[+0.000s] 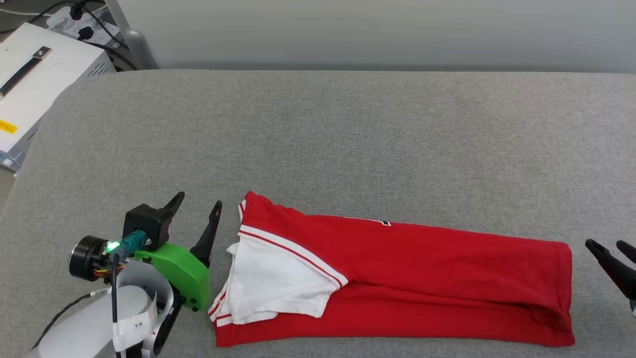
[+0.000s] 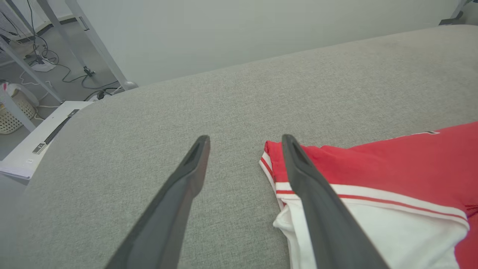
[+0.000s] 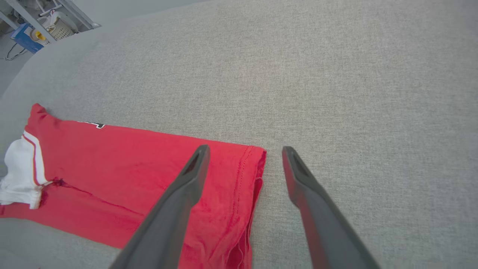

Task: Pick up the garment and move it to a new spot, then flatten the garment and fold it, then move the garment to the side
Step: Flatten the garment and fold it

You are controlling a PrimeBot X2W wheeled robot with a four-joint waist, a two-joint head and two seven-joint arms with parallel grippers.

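Grey upholstered surface [image 1: 348, 139] holds red jersey T-shirt [image 1: 422, 268], a folded strip at 6 o'clock: soft, light, limp, probably best pinched at both short ends, where left gripper [image 1: 198, 201] (8 o'clock) and right gripper [image 1: 606, 244] (4 o'clock) hover spread, empty.

A wide surface [image 1: 348, 139] covered in grey woven cloth, padded-looking and with a rounded far-left corner, carries everything here. One red shirt [image 1: 422, 258] lies directly on it, towards the near edge and a little right of the middle. The shirt is folded lengthwise into a long band running left to right, collar end at the left and hem at the right. A white sleeve [image 1: 278, 283] with red-and-white striped trim lies folded on top at the left end. A sliver of black, white-edged print [image 1: 385, 223] peeks out along the shirt's far edge. The red cloth lies mostly flat, with soft creases near the hem.
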